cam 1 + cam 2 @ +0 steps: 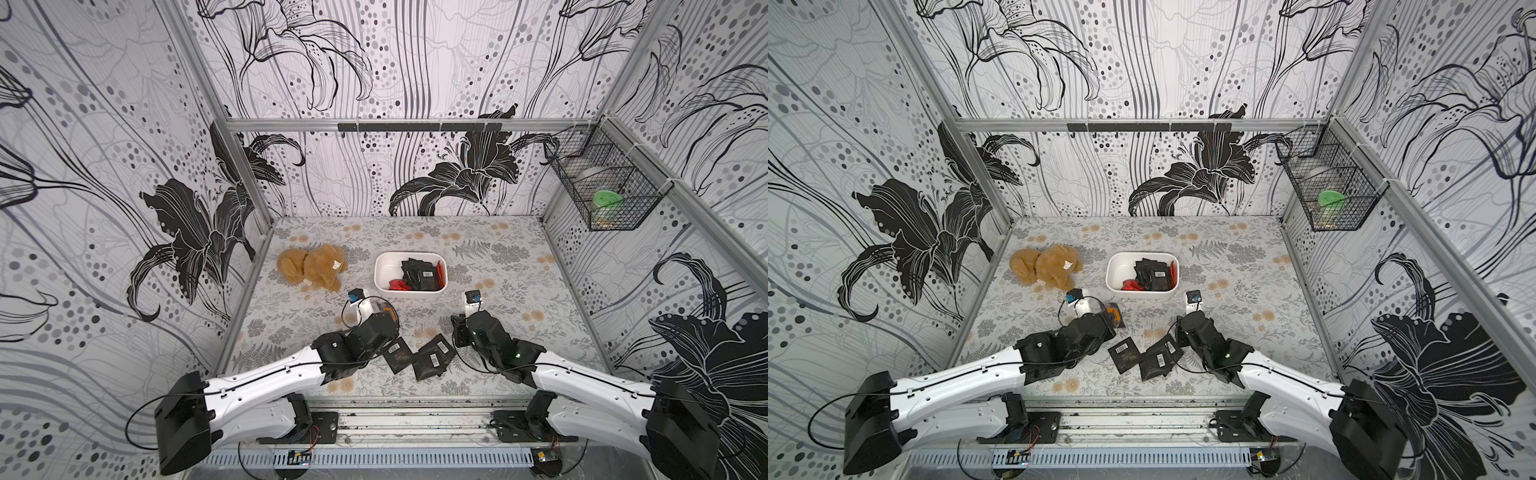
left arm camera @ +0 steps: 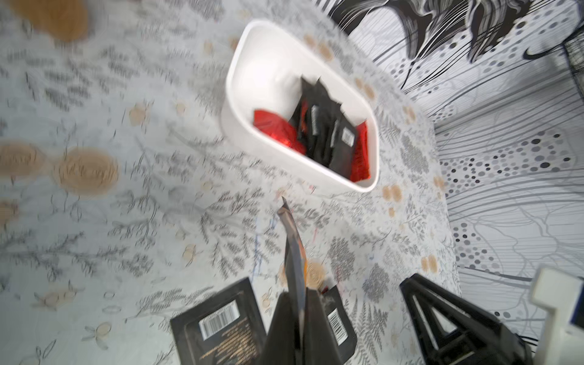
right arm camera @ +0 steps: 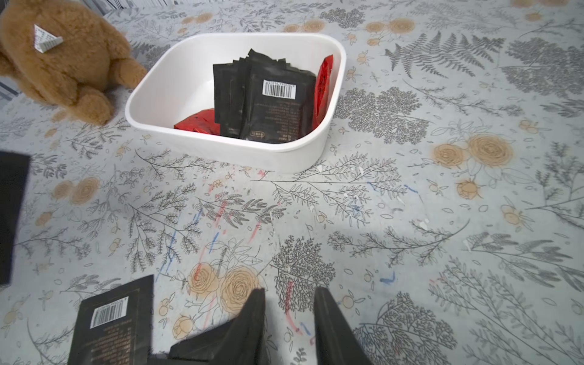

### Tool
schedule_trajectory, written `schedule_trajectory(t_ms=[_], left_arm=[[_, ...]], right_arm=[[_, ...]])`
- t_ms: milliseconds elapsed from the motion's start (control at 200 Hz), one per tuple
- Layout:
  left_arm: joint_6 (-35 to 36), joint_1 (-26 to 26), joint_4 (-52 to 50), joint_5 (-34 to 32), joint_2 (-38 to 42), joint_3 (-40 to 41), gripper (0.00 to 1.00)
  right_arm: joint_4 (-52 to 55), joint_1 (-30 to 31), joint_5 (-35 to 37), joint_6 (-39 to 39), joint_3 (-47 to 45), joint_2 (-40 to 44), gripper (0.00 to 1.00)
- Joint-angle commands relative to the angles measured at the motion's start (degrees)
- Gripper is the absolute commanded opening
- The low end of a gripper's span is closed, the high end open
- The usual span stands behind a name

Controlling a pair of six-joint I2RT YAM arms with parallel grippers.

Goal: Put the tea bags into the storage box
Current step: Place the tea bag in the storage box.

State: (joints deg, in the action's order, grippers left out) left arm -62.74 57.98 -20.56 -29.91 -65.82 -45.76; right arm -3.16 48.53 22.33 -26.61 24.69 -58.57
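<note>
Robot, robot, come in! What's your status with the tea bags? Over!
Left pincer shut on an orange-edged tea bag. Right pincer open, empty. Storage box part filled; black tea bags loose on cloth. Plush toy beside box, not blocking.

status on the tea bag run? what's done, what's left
Done: several black and red tea bags already lie in the storage box.
In hand: the left gripper is shut on an orange-edged sachet, just short of the box. The right gripper is open and empty.
Left: at least two black sachets lie on the table between the arms.
</note>
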Motion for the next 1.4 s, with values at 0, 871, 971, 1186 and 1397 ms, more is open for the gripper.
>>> schedule_trajectory(t_ms=[0, 871, 971, 1186, 1397], left_arm=[[11.39, -2.44, -7.33, -8.47, -7.63, -10.54, 0.0], [29.26, -23.56, -14.42, 0.99, -48.65, -46.97, 0.0], [30.81, -23.6, -13.32, 1.95, -47.22, -43.93, 0.0], [32.57, -23.5, -13.53, 5.55, -49.19, -42.49, 0.05], [32.42, -23.4, -10.92, 11.92, -47.88, -43.15, 0.28]], right_arm=[[-0.28, 0.07, 1.14, -0.72, -2.2, 2.5, 0.35], [-0.95, -0.08, -1.34, 0.09, -3.39, 4.49, 0.42], [-1.4, -0.1, -2.15, 0.37, -3.16, 3.6, 0.42], [-1.93, -0.11, -3.25, 0.9, -2.87, 2.33, 0.42], [-3.03, -0.09, -4.81, 1.56, -2.8, 1.02, 0.44]])
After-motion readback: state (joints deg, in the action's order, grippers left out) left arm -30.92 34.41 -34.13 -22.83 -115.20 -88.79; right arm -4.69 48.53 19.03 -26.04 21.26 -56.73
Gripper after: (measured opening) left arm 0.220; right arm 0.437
